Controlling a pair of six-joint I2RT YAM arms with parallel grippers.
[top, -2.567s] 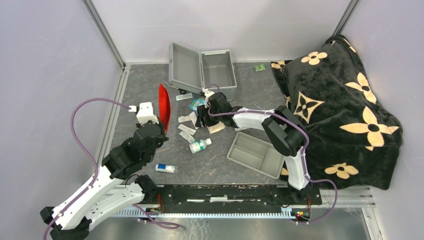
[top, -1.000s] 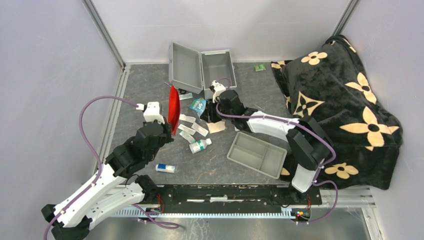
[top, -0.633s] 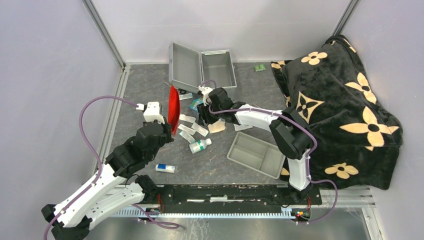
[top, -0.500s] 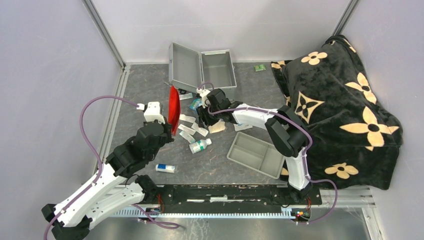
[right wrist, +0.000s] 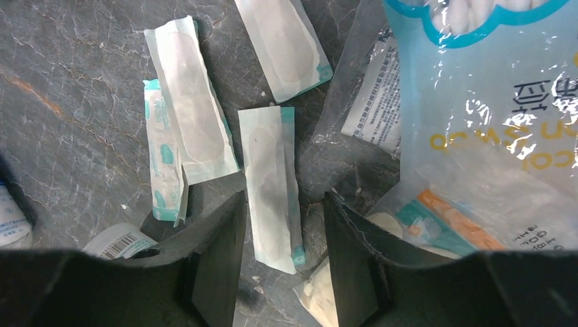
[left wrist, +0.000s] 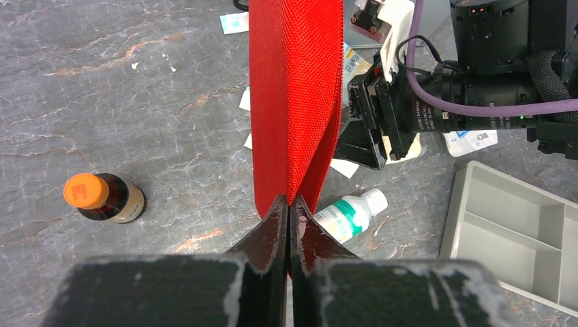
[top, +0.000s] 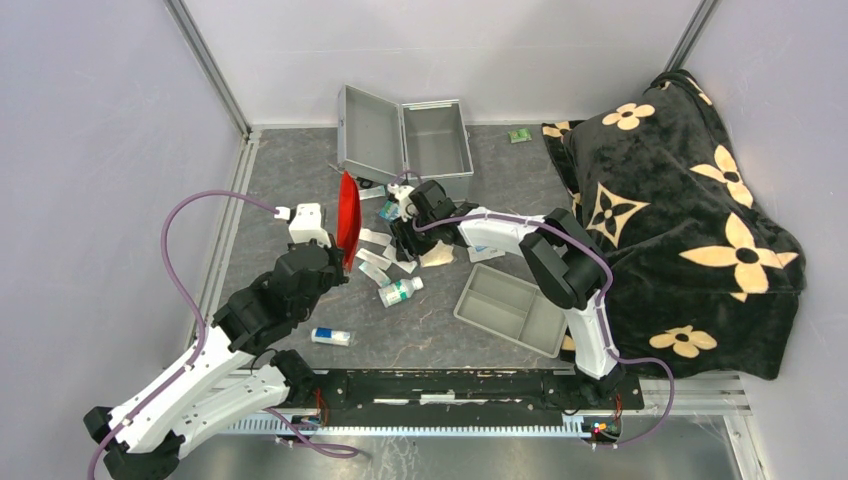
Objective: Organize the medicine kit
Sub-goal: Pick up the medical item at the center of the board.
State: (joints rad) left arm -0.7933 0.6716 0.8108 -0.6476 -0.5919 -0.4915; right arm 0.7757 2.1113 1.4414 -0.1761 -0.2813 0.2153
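We're on the left gripper (left wrist: 287,204) first: jaws pressed right together, clamped on the lower edge of the flat red woven-fabric pouch (left wrist: 294,88), which stands up on edge in the grip. We can't tell whether it touches the dark grey marbled table (left wrist: 136,102).

To the pouch's left a small brown bottle with an orange cap (left wrist: 105,197) stands upright. To its right a white plastic bottle with a green label (left wrist: 351,212) lies on its side, near the shallow grey divided plastic tray (left wrist: 511,225).

Over to the right gripper (right wrist: 283,201): fingers about halfway apart, holding nothing, low over a scatter of packets. A long white paper sachet with a teal edge (right wrist: 269,184) lies lengthwise between the fingertips; we can't tell whether they touch it. Two similar overlapping sachets (right wrist: 191,109) sit just left, and a clear plastic bag with blue printing (right wrist: 491,102) lies to the right.

The boxy silver-grey metal medicine kit (top: 437,140) sits at the far side of the table, lid open to the left, just beyond the right gripper. A black plush blanket with cream flowers (top: 680,200) fills the right side.
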